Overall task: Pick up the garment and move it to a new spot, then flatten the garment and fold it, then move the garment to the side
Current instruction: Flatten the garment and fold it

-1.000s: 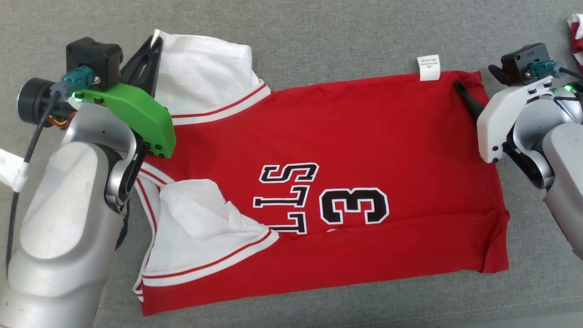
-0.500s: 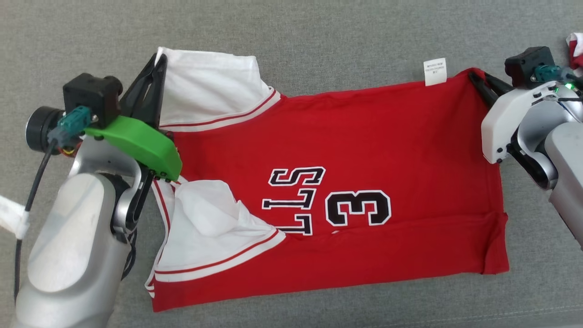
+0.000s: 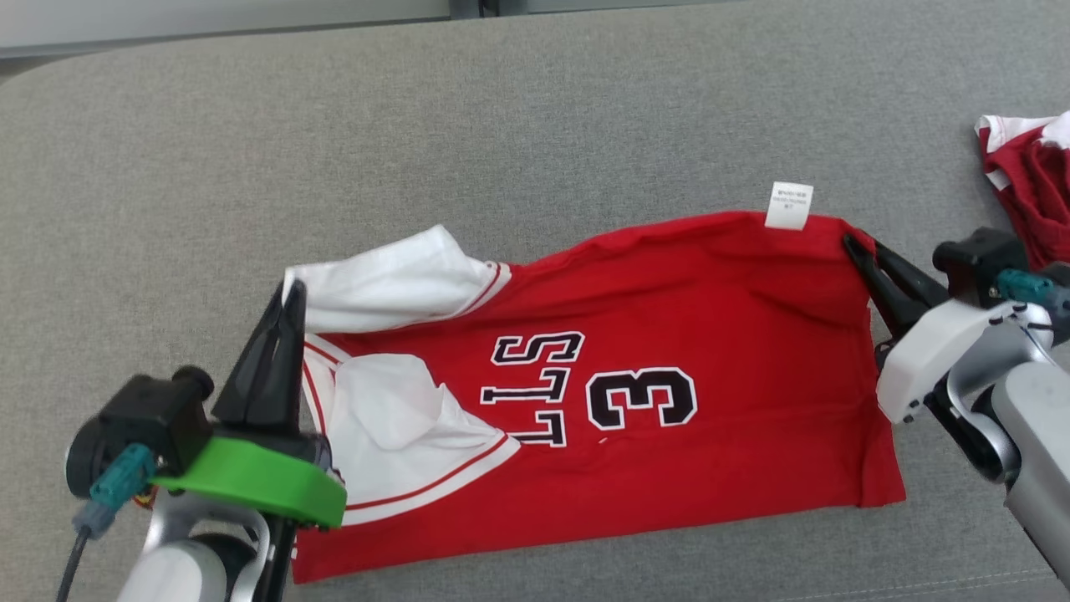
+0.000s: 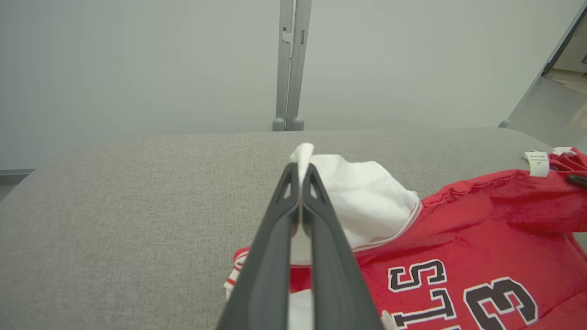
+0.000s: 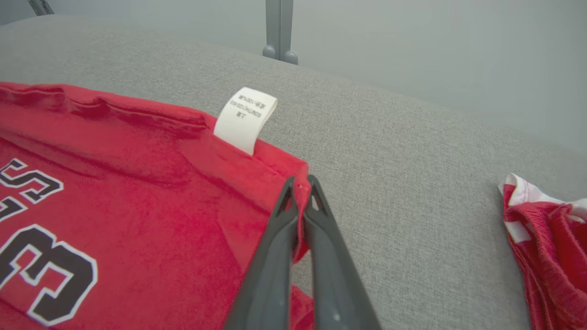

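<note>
The garment (image 3: 669, 351) is a red jersey with white sleeves and black lettering, lying on the grey padded surface (image 3: 501, 125). My left gripper (image 3: 288, 297) is shut on the tip of the far white sleeve (image 4: 357, 197), pinching the cloth between its fingers (image 4: 300, 172). My right gripper (image 3: 853, 247) is shut on the jersey's far right corner, just right of the white label (image 3: 790, 205); in the right wrist view red cloth (image 5: 137, 183) sits between its fingertips (image 5: 300, 185). The jersey's far edge is lifted and slack between the two grips.
A second red and white garment (image 3: 1028, 176) lies bunched at the far right of the surface, also seen in the right wrist view (image 5: 545, 238). A grey post (image 4: 289, 64) and pale wall stand behind the surface's far edge.
My right gripper has shut on the jersey's far right corner. Both grippers have risen with the jersey's far edge and drawn it toward me. The camera has tilted up, showing more of the surface.
</note>
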